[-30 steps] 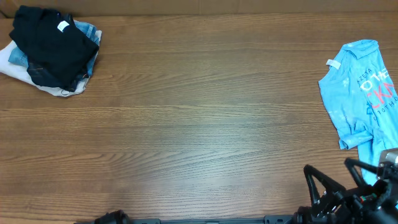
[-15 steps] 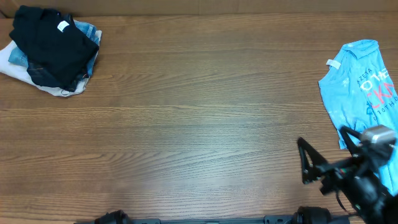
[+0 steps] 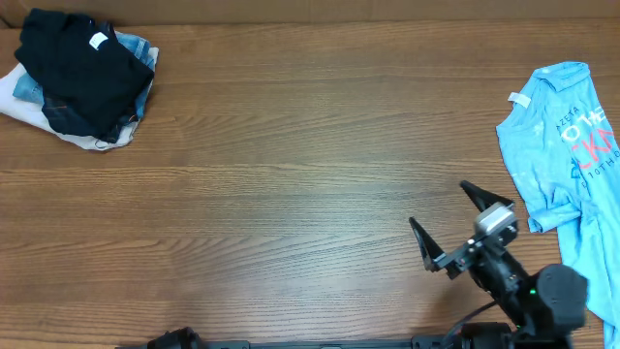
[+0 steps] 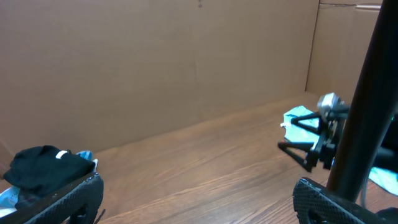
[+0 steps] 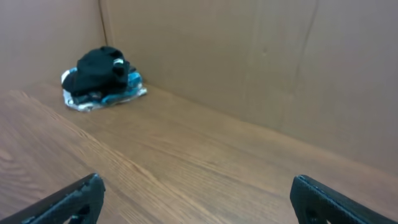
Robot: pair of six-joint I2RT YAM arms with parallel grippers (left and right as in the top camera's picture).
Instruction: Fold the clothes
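The black T-shirt (image 3: 82, 73) with a white neck label lies bunched on a small pile at the table's far left corner; it also shows in the left wrist view (image 4: 40, 171) and the right wrist view (image 5: 99, 68). The light-blue printed tee (image 3: 567, 136) lies spread at the right edge, partly out of frame. My right gripper (image 3: 438, 205) is open and empty above bare table, left of the blue tee, facing the far-left pile. My left gripper (image 4: 199, 199) is open and empty at the front edge; only a bit of it (image 3: 172, 339) shows overhead.
Under the black shirt lie white cloth (image 3: 24, 107) and blue denim-like cloth (image 3: 140, 48). Brown cardboard walls (image 4: 155, 62) stand round the wooden table (image 3: 291, 174). The right arm's body (image 3: 542, 301) is at the front right.
My right gripper has swung from the front right corner down and to the left, out over the table, and turned towards the far-left pile. The clothes have not moved.
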